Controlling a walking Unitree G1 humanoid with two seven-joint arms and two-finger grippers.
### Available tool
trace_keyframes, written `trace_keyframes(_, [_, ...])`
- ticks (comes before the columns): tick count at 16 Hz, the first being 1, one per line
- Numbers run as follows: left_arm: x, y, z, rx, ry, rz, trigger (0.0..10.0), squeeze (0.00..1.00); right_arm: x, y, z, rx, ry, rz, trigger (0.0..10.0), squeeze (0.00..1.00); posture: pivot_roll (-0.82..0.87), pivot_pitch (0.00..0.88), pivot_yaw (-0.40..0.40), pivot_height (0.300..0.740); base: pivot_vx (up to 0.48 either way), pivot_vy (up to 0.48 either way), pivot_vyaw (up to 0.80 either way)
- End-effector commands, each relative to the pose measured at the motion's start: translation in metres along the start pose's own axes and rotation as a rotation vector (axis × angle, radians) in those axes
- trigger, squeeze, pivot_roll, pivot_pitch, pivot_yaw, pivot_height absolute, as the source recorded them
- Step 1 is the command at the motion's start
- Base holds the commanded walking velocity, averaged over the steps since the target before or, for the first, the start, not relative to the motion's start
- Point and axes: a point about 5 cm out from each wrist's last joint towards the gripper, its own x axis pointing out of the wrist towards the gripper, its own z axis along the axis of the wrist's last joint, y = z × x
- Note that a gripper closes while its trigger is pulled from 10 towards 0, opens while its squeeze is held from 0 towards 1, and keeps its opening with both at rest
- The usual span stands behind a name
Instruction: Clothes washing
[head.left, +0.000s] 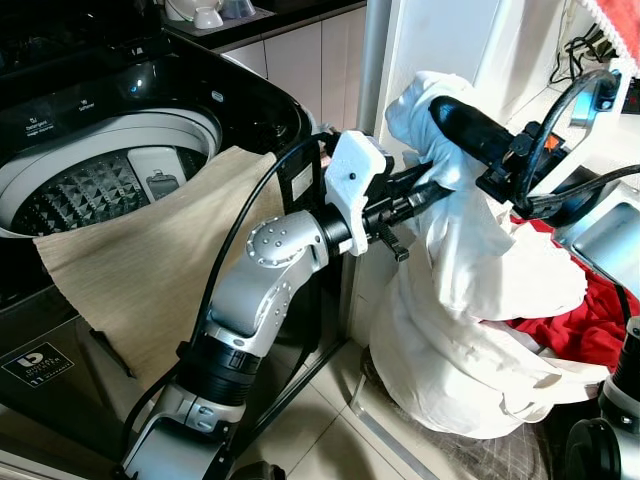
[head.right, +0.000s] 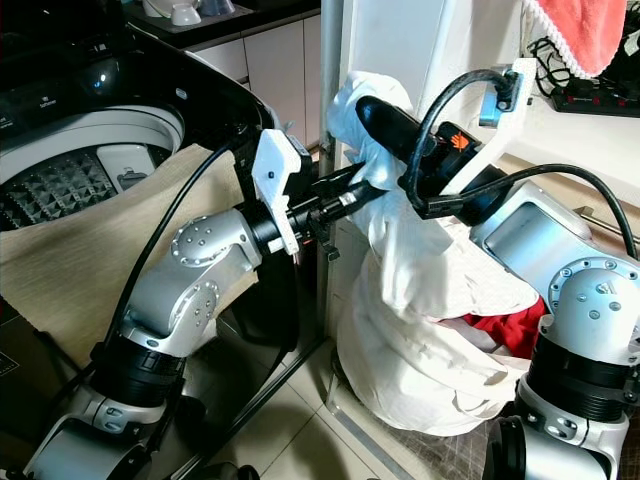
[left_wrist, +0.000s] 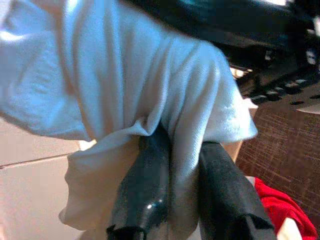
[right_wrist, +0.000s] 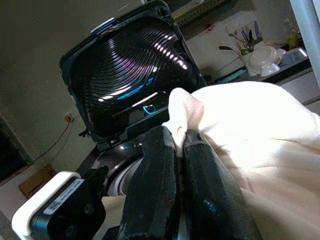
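Washing machine (head.left: 100, 180), top-loading, lid raised, drum open; a beige cloth (head.left: 150, 260) is draped over its front rim. Beside it, a white garment (head.left: 470, 300) is lifted partway out of a heap that also holds red laundry (head.left: 590, 320). The white garment is judged soft, limp and light, apt to trail and snag; bunched folds give the surest hold. Left gripper (left_wrist: 185, 165) is pinched on a fold; right gripper (right_wrist: 180, 145) is likewise clamped on the upper edge.

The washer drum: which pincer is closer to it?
Left. The left pincer grips the white cloth beside the washer drum; the right pincer grips it farther off.
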Motion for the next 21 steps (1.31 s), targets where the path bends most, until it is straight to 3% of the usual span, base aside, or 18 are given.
trace_keyframes(1, [-0.001, 0.009, 0.009, 0.020, -0.038, 0.050, 0.0, 0.00, -0.001, 0.007, 0.004, -0.047, -0.013, 0.023, 8.4, 0.88, -0.17, 0.000, 0.055, 0.740, 0.000, 0.000, 0.00])
trace_keyframes(2, [-0.002, 0.016, 0.012, 0.026, -0.055, 0.098, 0.0, 0.00, -0.002, 0.007, 0.004, -0.020, -0.018, 0.037, 10.0, 1.00, -0.17, 0.000, 0.055, 0.740, 0.000, 0.000, 0.00])
trace_keyframes(3, [-0.004, 0.022, 0.016, 0.033, -0.067, 0.136, 0.0, 0.00, -0.002, 0.007, 0.004, -0.023, -0.017, 0.038, 10.0, 1.00, -0.17, 0.000, 0.055, 0.740, 0.000, 0.000, 0.00])
trace_keyframes(4, [-0.013, 0.049, 0.032, 0.096, -0.106, 0.282, 0.0, 0.00, -0.005, 0.004, 0.006, -0.077, -0.005, -0.010, 10.0, 1.00, -0.17, 0.000, 0.053, 0.740, 0.000, 0.000, 0.00])
trace_keyframes(5, [-0.019, 0.060, 0.039, 0.125, -0.118, 0.340, 0.0, 0.00, -0.005, 0.004, 0.005, -0.090, 0.002, -0.018, 10.0, 0.95, -0.17, 0.000, 0.053, 0.740, 0.000, 0.000, 0.00])
trace_keyframes(6, [-0.032, 0.084, 0.062, 0.205, -0.151, 0.463, 0.0, 0.00, -0.007, 0.005, 0.006, -0.108, 0.004, -0.012, 10.0, 0.00, -0.17, 0.000, 0.054, 0.740, 0.000, 0.000, 0.00])
trace_keyframes(7, [-0.037, 0.093, 0.072, 0.240, -0.167, 0.511, 0.0, 0.00, -0.007, 0.005, 0.006, -0.115, 0.002, -0.008, 10.0, 0.00, -0.17, 0.000, 0.052, 0.740, 0.000, 0.000, 0.00])
trace_keyframes(8, [-0.066, 0.132, 0.132, 0.437, -0.249, 0.728, 0.0, 0.00, -0.008, 0.010, 0.007, -0.136, -0.004, 0.017, 10.0, 0.00, -0.16, 0.000, 0.052, 0.740, 0.000, 0.000, 0.00])
trace_keyframes(9, [-0.078, 0.143, 0.158, 0.510, -0.295, 0.804, 0.0, 0.00, -0.007, 0.010, 0.006, -0.139, -0.003, 0.021, 10.0, 0.00, -0.16, 0.000, 0.051, 0.740, 0.000, 0.000, 0.00])
trace_keyframes(10, [-0.098, 0.153, 0.206, 0.692, -0.357, 0.917, 0.0, 0.00, -0.006, 0.010, 0.005, -0.147, 0.005, 0.018, 10.0, 0.00, -0.15, 0.000, 0.052, 0.740, 0.000, 0.000, 0.00])
trace_keyframes(11, [-0.113, 0.153, 0.238, 0.833, -0.418, 0.991, 0.0, 0.00, -0.006, 0.010, 0.004, -0.151, 0.010, 0.018, 10.0, 0.00, -0.15, 0.000, 0.054, 0.740, 0.000, 0.000, 0.00])
trace_keyframes(12, [-0.116, 0.152, 0.247, 0.864, -0.436, 1.005, 0.0, 0.00, -0.005, 0.010, 0.003, -0.157, 0.014, 0.018, 10.0, 0.00, -0.15, 0.000, 0.054, 0.740, 0.000, 0.000, 0.00])
trace_keyframes(14, [-0.118, 0.171, 0.231, 0.821, -0.253, 1.023, 0.0, 0.00, -0.003, 0.010, -0.001, -0.173, 0.032, 0.019, 10.0, 0.00, -0.15, 0.000, 0.054, 0.740, 0.000, 0.000, 0.00])
trace_keyframes(15, [-0.115, 0.187, 0.193, 0.709, -0.046, 1.002, 10.0, 0.00, -0.001, 0.010, -0.007, -0.189, 0.061, 0.017, 10.0, 0.00, -0.15, 0.000, 0.055, 0.740, 0.000, 0.000, 0.00])
trace_keyframes(16, [-0.119, 0.200, 0.137, 0.553, 0.190, 0.989, 10.0, 0.00, 0.002, 0.012, -0.015, -0.208, 0.102, 0.020, 10.0, 0.00, -0.15, 0.000, 0.058, 0.740, 0.000, 0.000, 0.00])
trace_keyframes(19, [-0.136, 0.206, 0.074, 0.353, 0.417, 1.007, 10.0, 0.00, 0.005, 0.019, -0.029, -0.230, 0.167, 0.039, 10.0, 0.00, -0.17, 0.000, 0.061, 0.740, 0.000, 0.000, 0.00])
trace_keyframes(21, [-0.149, 0.206, 0.053, 0.268, 0.517, 1.023, 10.0, 0.00, 0.006, 0.030, -0.044, -0.256, 0.246, 0.111, 10.0, 0.00, -0.17, 0.000, 0.058, 0.740, 0.000, 0.000, 0.00])
